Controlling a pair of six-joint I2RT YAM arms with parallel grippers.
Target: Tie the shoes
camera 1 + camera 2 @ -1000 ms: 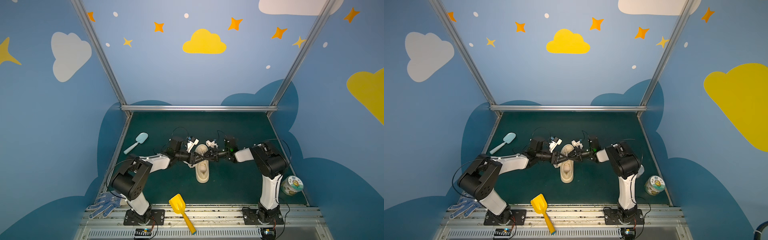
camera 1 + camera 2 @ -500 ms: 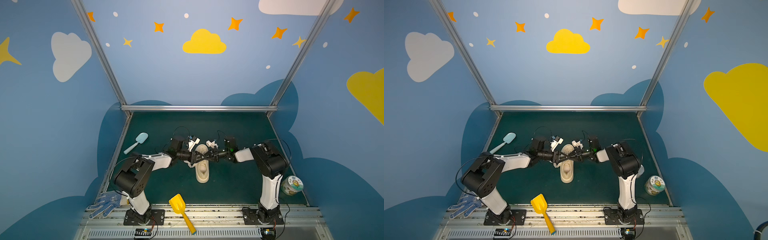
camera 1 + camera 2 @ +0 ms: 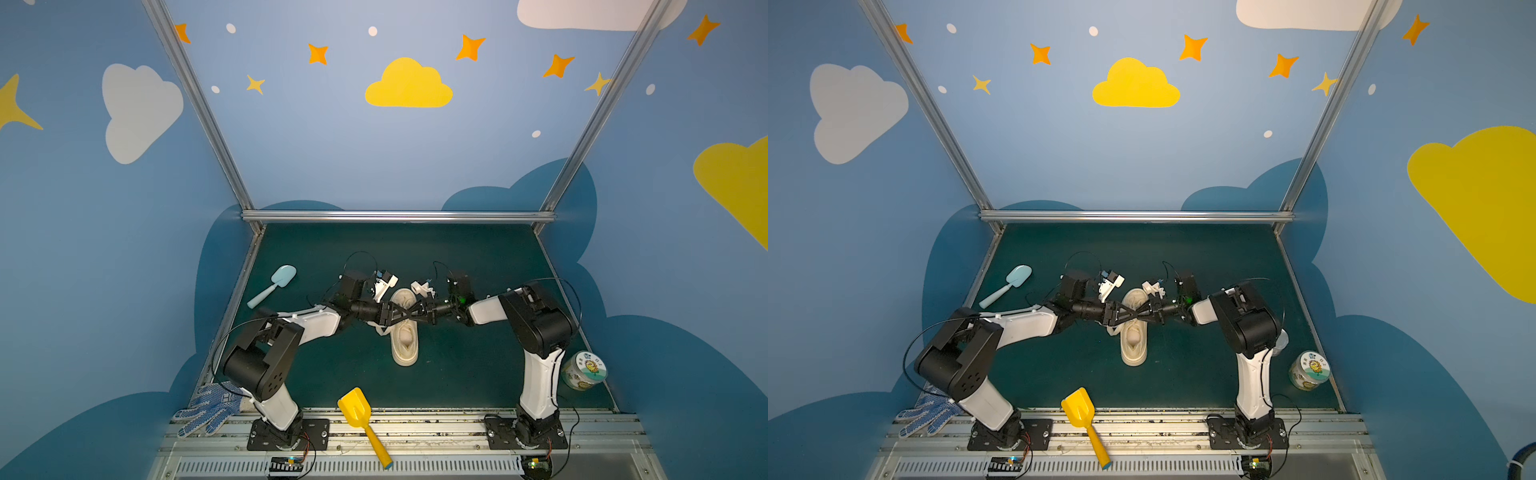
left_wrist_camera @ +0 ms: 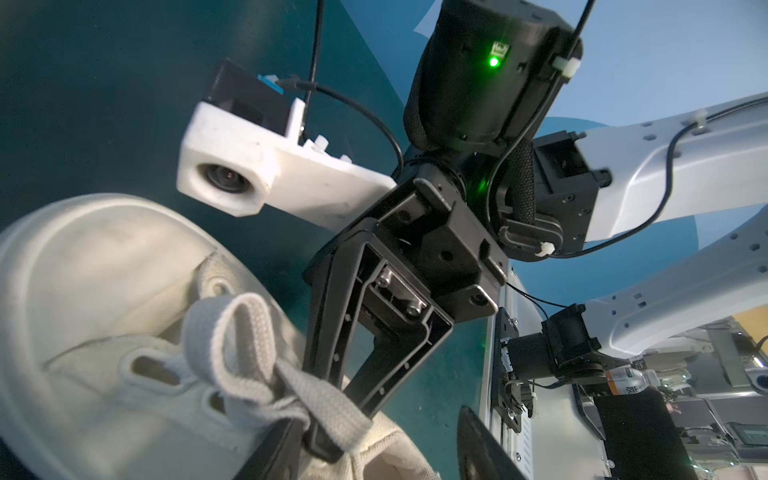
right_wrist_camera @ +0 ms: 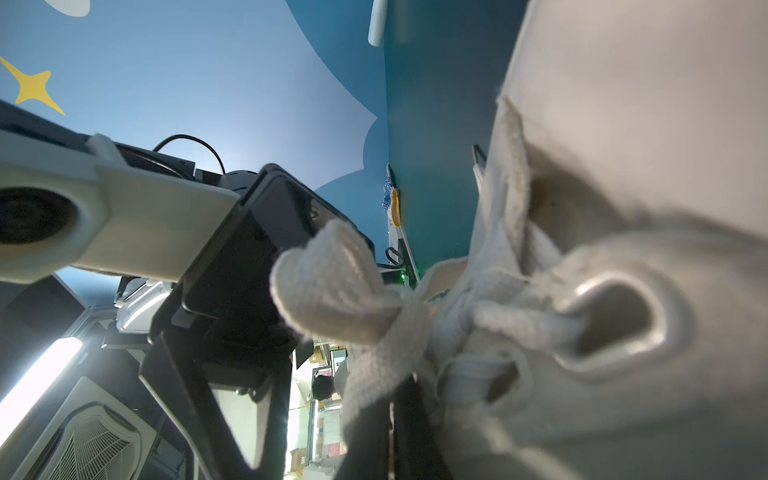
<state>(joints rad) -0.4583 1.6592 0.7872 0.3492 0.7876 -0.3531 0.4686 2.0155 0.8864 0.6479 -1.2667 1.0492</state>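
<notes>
Shoe (image 3: pixel 405 351) sits mid-counter (image 3: pixel 478 257), toe to 12 o'clock, heel to 6. Lace (image 4: pixel 249 332) stands in a loop above the eyelets. Right claw (image 4: pixel 323 434) reaches in from 3 o'clock, pinched tight on a lace strand. Left claw (image 3: pixel 400 316) reaches in from 9 o'clock, jaws apart, nothing visibly clamped. Both forearms run low and near level, tips meeting over the shoe, elbows bent high near the bases. Yellow shovel (image 3: pixel 355 409) at 6, glove (image 3: pixel 210 409) at 8.
</notes>
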